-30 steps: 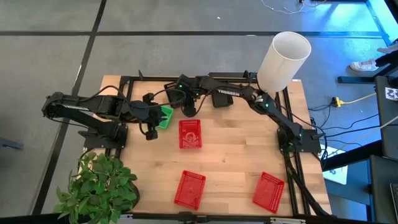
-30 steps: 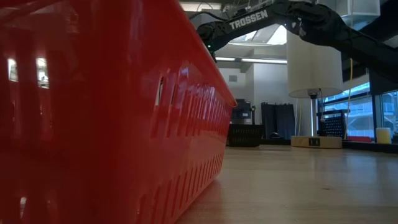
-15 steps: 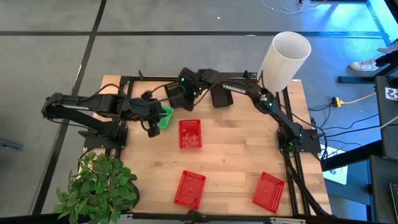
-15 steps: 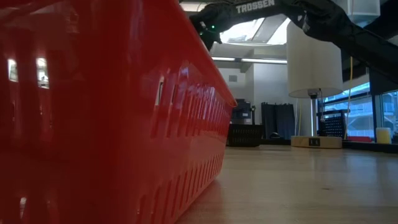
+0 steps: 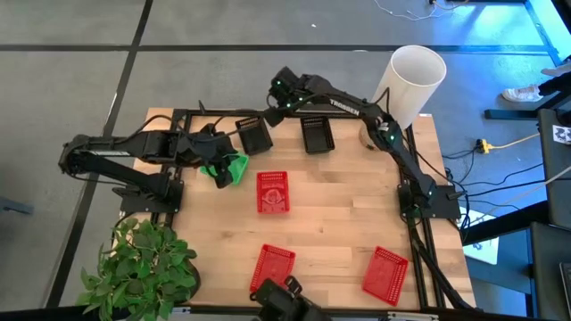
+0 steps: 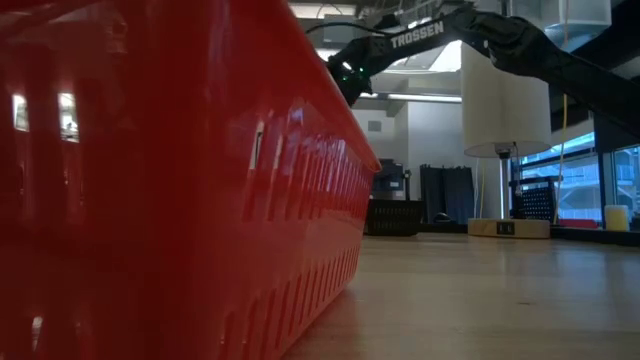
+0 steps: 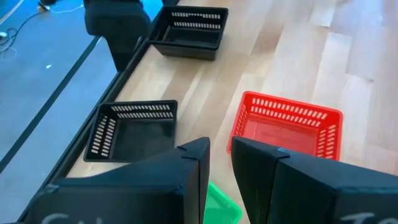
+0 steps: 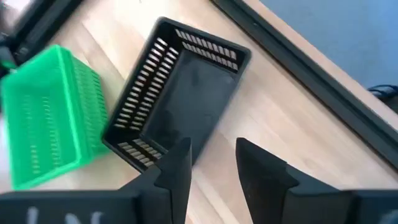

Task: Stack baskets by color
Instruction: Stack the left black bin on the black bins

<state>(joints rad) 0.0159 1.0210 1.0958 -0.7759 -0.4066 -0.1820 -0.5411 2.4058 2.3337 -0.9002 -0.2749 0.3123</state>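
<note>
Three red baskets (image 5: 272,192), all unstacked.

even bright light overhead, glare on the blurred red basket (image 6: 170,180) filling the low view.

Wooden table (image 5: 339,205); baskets (image 5: 273,192), perhaps six.

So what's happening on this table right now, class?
Two robot arms are sorting baskets by colour. The left gripper is empty above a green basket at the table's left side. The right gripper hangs open and empty near the back, above a black basket, with another black basket beside it. Three red baskets lie apart, unstacked.
</note>
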